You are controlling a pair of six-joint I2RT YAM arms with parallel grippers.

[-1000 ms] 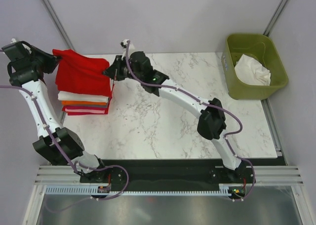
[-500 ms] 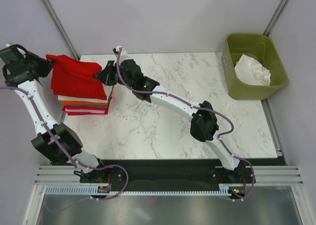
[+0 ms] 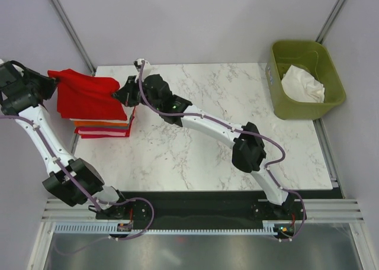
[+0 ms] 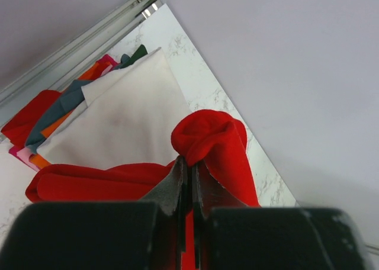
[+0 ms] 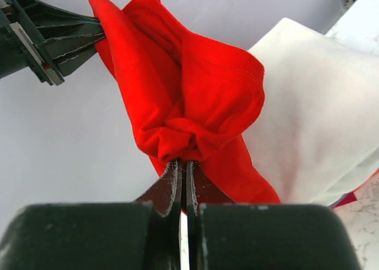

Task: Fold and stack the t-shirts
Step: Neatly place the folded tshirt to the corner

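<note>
Jaws on both arms were clenched almost to nothing, each pinching a bunch of the red shirt (image 3: 87, 98). The left gripper (image 4: 189, 170) bit a rolled fold at the shirt's left edge, its fingers pressed together with only cloth between them. The right gripper (image 5: 182, 163) nipped a gathered knot of the same shirt at its right edge, the fingers nearly touching.

Between the two grips the red shirt hung lifted, folded over on itself, above the stack (image 3: 103, 129) at the far left corner of the table (image 3: 207, 151). From above it hid most of the stack and overhung the table's left edge toward the left gripper. A white shirt (image 4: 124, 119) lay flat on top of the stack, under the red one; whether the two touched could not be told. Below the white came an orange shirt (image 3: 100, 123), then a dark red shirt (image 3: 103, 134) at the bottom, with grey-blue and pink edges peeping out in the left wrist view.

An olive bin (image 3: 302, 110) stood at the far right, by the table's corner and well apart from both grippers. It held a crumpled white cloth (image 3: 303, 83).
</note>
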